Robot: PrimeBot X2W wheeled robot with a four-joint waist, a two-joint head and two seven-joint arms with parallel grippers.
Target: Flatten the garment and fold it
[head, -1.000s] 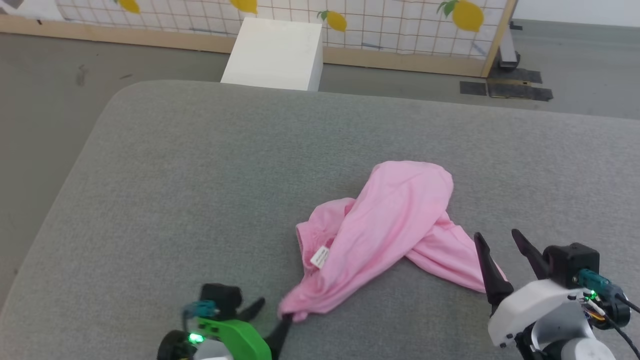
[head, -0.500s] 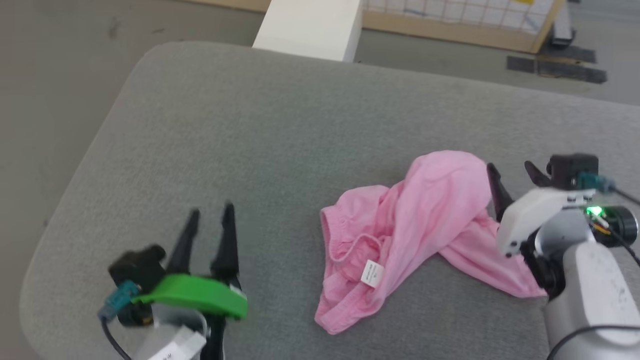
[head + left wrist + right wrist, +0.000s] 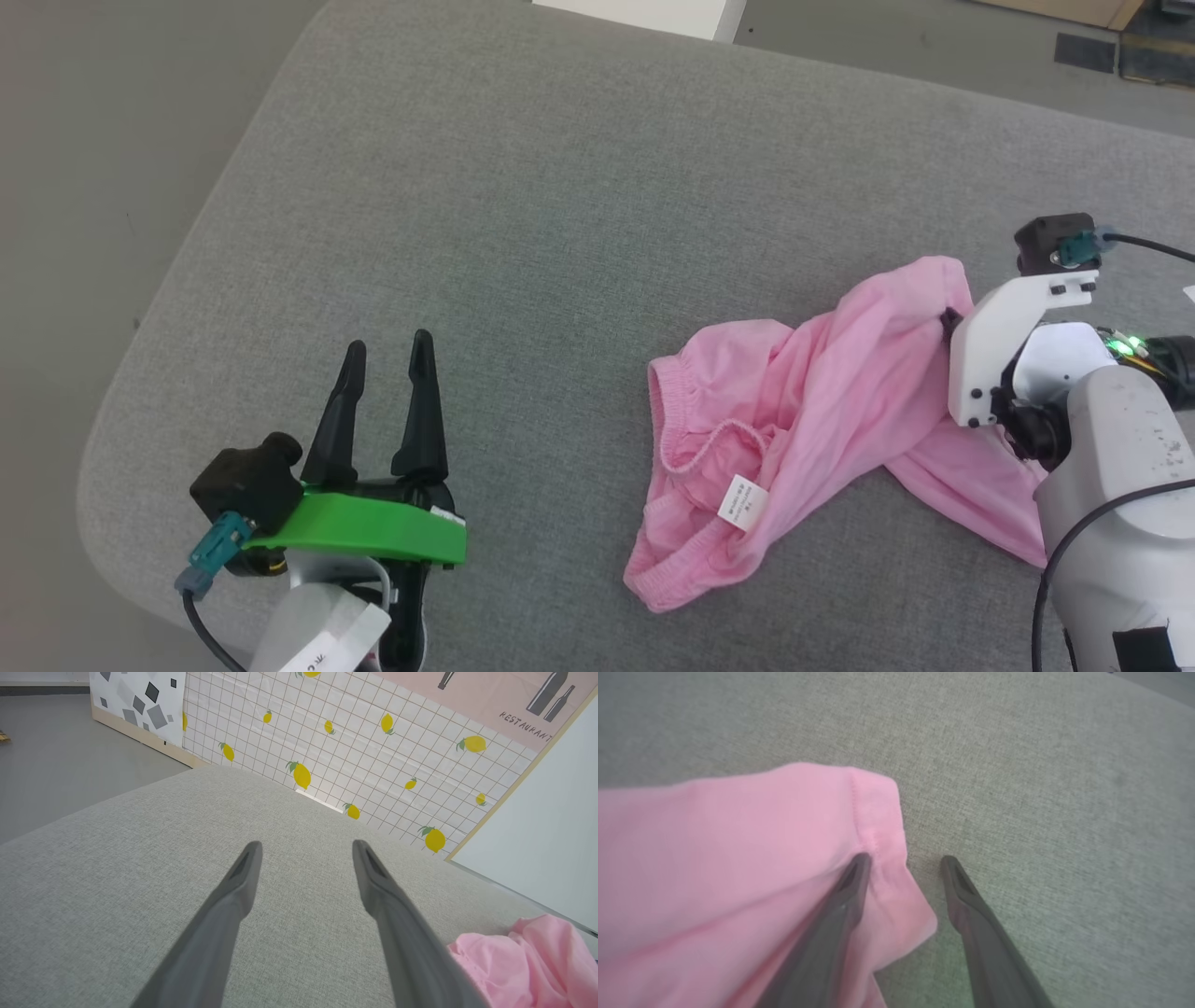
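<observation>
W/ garment (image 3: 822,373) bunched on right half of cushion (image 3: 560,233), L gripper (image 3: 388,341) open & empty over left half, R gripper (image 3: 906,857) open astride a hem corner, thin bite prob slips or lifts one layer only.

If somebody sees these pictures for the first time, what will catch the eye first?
The pink garment stands out first, crumpled on the right part of the grey cushion, its white label showing. Next comes the right gripper, its fingers apart astride the garment's hem. The left gripper, with a green cover, is open over bare cushion at the left.
</observation>
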